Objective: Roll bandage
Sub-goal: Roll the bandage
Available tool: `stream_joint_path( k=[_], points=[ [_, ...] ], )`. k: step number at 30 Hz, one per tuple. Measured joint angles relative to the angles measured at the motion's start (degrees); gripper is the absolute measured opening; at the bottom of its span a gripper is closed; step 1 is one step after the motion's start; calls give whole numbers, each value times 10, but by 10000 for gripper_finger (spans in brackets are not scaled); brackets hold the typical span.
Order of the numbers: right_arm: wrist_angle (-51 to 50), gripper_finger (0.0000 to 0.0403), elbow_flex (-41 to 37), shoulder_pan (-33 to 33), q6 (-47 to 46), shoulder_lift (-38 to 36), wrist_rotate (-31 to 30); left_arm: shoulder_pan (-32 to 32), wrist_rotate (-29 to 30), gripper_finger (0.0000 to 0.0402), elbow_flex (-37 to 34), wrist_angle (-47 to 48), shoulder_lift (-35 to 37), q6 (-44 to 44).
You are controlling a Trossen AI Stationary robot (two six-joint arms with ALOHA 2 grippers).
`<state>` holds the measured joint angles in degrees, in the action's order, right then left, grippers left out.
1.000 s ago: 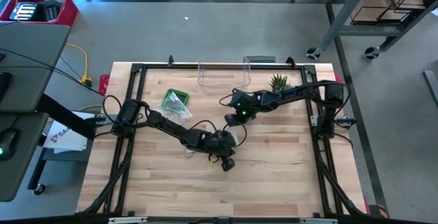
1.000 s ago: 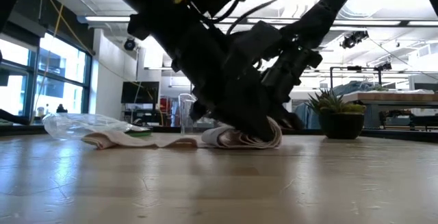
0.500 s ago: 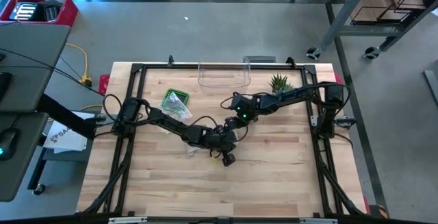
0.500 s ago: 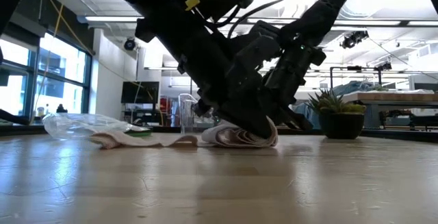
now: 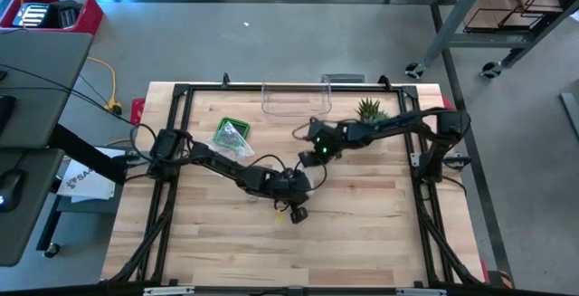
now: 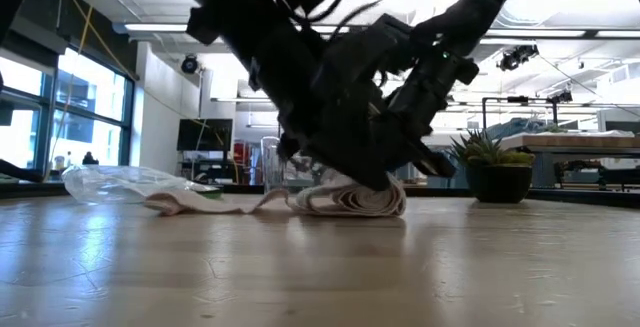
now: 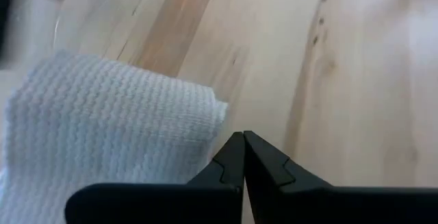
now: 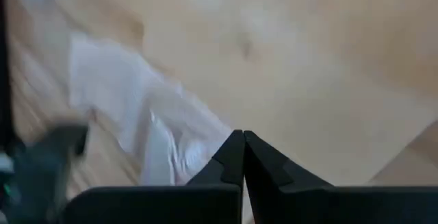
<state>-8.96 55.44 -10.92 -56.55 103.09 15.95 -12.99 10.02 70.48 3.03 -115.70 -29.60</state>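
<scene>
The white woven bandage lies at the table's middle, partly wound into a flat roll (image 6: 350,200). Its loose tail (image 6: 200,205) trails flat along the wood toward the plastic bag, with a small hump beside the roll. My left gripper (image 7: 243,138) is shut, its tips just off the end edge of the bandage (image 7: 102,135). My right gripper (image 8: 241,138) is shut too, slanting down beside the crumpled bandage (image 8: 147,125). In the low view both dark grippers crowd over the roll and hide its top. My left gripper comes slanting down at the roll's end edge (image 7: 217,111) with shut fingers; whether they touch the cloth I cannot tell. My right gripper slants down from the far right with shut fingers next to the cloth's edge (image 8: 205,138); touch cannot be told there either.
A clear plastic bag with something green (image 5: 232,135) lies far left of the roll. A potted plant (image 5: 369,109) and a clear container (image 5: 297,97) stand near the far edge. A black frame rail (image 5: 172,178) runs along the table's sides. Bare wood stretches toward the near edge.
The tail's free end has drawn a little nearer to the roll, and a small hump has risen in the tail beside the roll. Both grippers have stayed shut over the roll.
</scene>
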Motion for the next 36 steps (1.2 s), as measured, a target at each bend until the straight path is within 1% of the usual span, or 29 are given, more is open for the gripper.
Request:
stream_joint_path(
  k=[2, 5, 9, 15, 21, 26, 29, 32, 36],
  points=[
    [1, 0, 0, -12, 2, -7, -9, -1, 1, 0, 0, 2, 4, 10],
    [0, 0, 0, -18, 2, -6, 4, -2, 5, 0, 0, 3, 4, 24],
    [3, 0, 0, -6, -1, -3, 8, 1, 6, 0, 0, 4, 4, 30],
    [1, 0, 0, 22, 0, -3, 14, 13, 16, 0, 0, 5, 0, 62],
    [-11, 0, -1, 30, -5, -2, 4, 22, 5, 0, 0, 3, -8, 59],
    [-1, 0, 0, 12, -2, -5, 8, 15, 4, 0, 0, 0, 7, 57],
    [0, 0, 1, -4, 0, -12, 7, 6, -18, 0, 0, 10, 17, 57],
    [-2, 0, 1, -22, 15, -27, 5, 2, -31, 0, 0, 54, 50, 83],
    [-20, 0, 1, -42, 47, -48, 5, 28, -23, 0, 0, 147, 120, 134]
  ],
)
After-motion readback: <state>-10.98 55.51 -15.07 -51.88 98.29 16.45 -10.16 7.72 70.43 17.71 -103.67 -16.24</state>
